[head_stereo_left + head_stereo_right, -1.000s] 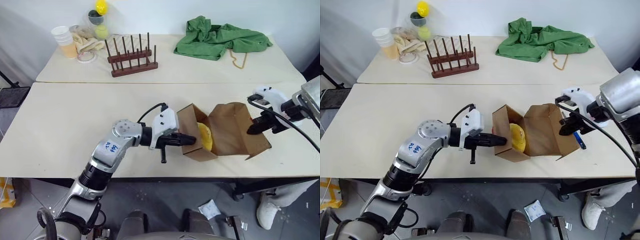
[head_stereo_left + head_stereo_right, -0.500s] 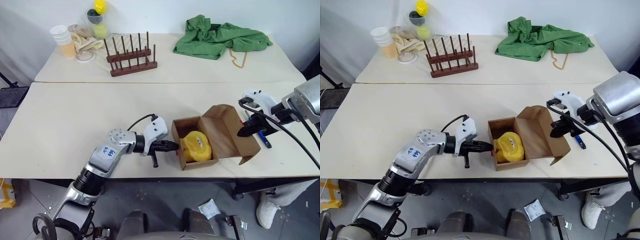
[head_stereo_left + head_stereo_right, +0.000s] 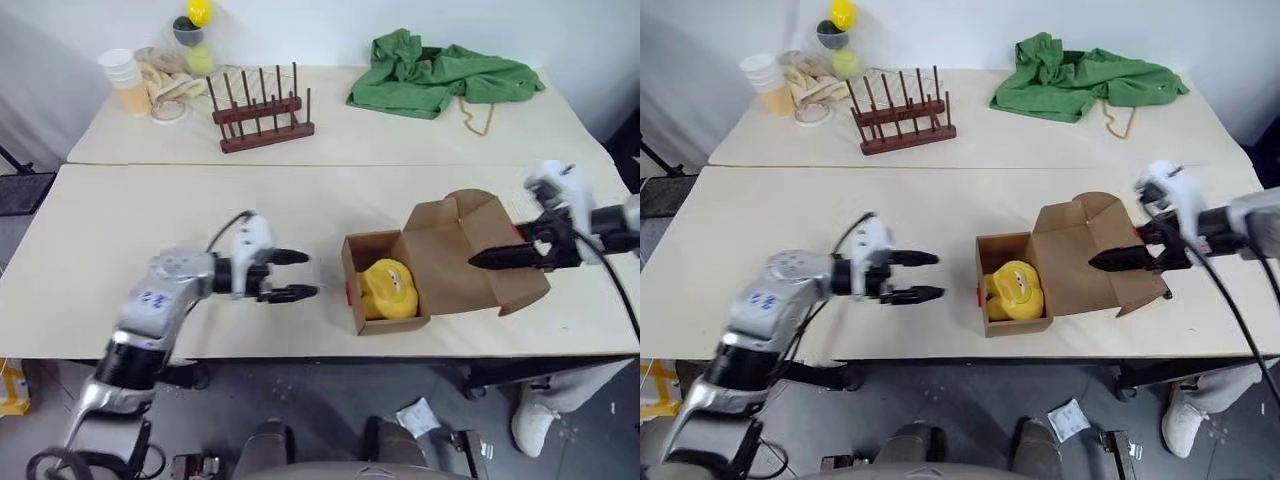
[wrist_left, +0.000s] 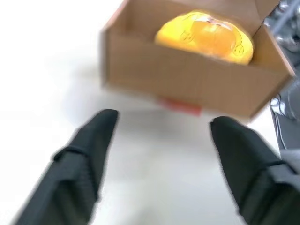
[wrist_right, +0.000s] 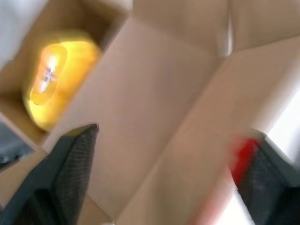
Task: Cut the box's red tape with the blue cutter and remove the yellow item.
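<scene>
So the box sits near the front edge of the near table, lid flap thrown open toward the right, and everything else is easiest to place off that box. The yellow item is still inside it, lying in the open compartment with its top showing above the cardboard walls. A bit of the red tape shows low on the box wall that faces the left gripper, right where the wall meets the tabletop, and another red smear shows at the edge of the open flap in the right wrist view.

The left gripper is off to the left of the box, clearly apart from it, pointing at it. Its two black fingers are spread wide and there's nothing between them, just bare table.

The right gripper is on the other side, one tip over the open flap of the box. From its wrist view its fingers stand wide apart with cardboard and bare table behind them, holding nothing.

Behind the box, on the far table, there's a wooden rack and a crumpled green cloth, both well apart from it.
</scene>
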Controlling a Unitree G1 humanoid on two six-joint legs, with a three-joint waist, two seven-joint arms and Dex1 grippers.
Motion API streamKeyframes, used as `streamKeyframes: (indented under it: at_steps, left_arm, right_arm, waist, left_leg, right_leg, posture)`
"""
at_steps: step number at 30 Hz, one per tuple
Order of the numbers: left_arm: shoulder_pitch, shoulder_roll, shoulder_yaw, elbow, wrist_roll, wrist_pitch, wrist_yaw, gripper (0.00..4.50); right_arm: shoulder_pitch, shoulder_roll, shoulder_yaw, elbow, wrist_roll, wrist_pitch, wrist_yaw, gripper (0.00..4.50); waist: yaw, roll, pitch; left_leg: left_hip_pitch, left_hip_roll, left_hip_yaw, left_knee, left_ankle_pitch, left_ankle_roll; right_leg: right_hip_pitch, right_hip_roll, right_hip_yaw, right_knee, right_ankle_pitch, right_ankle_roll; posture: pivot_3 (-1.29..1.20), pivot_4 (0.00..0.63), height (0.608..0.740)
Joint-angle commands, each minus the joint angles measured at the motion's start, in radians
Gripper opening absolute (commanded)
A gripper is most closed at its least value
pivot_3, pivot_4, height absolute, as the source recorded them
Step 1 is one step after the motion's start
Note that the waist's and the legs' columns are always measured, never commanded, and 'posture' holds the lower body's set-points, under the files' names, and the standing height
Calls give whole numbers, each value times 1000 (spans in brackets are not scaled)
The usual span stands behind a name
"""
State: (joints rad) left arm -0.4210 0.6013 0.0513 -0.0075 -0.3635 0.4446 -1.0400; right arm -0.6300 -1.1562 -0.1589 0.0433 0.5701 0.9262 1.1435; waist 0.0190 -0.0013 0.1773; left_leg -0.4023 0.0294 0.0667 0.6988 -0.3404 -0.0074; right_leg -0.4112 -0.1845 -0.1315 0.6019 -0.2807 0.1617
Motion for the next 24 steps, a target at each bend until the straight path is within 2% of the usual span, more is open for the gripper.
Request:
streamKeyframes:
  at_steps: [1,4,8,12,16,20,24]
  left_arm:
    - [89,22,144,30,-44,-138,-7,4448]
    - [138,67,187,76,-49,-190,-51,4448]
    - [248,151,269,140,-59,-235,-102,4448]
    - [375,217,366,143,-120,-163,-143,4448]
    - [423,251,388,88,-175,-79,-159,4448]
    - [319,267,305,-64,-223,51,-128,4448]
    - [97,277,148,-124,-212,177,-114,4448]
  right_arm:
    - [119,25,-232,49,-9,-377,156,4500]
    - [193,27,-217,124,-75,-638,283,4500]
    - [218,109,-268,68,39,-595,275,4500]
    - [350,168,-318,-89,106,-589,269,4500]
    - [452,204,-351,-220,158,-555,232,4500]
    - [531,189,-398,-314,188,-538,228,4500]
    - [560,151,-452,-337,206,-497,219,4500]
  waist:
    - [1,0,0]
    - [3,-1,0]
    - [-7,-1,0]
    - [-12,0,0]
    - [-1,0,0]
    - [18,-1,0]
    - [24,-1,0]
  left_leg:
    - [1,0,0,0,0,0]
    - [6,0,0,-1,0,0]
    - [15,1,2,-2,0,0]
    - [16,2,1,-4,-1,0]
    - [16,2,1,-5,-1,0]
    - [16,2,-1,-1,-2,0]
    - [16,1,-1,0,-2,1]
  right_leg:
    - [1,0,0,-1,0,0]
    - [5,0,1,1,0,0]
    - [13,0,2,-1,0,0]
    - [14,0,1,0,-1,-1]
    - [14,0,1,-1,-1,-1]
    - [17,0,1,-1,-1,-1]
    - [18,0,1,-1,-1,-1]
  posture:
    - [0,150,740]
    - [0,150,740]
    - [0,150,740]
    - [0,150,740]
    - [0,150,740]
    - [0,150,740]
    - [0,150,740]
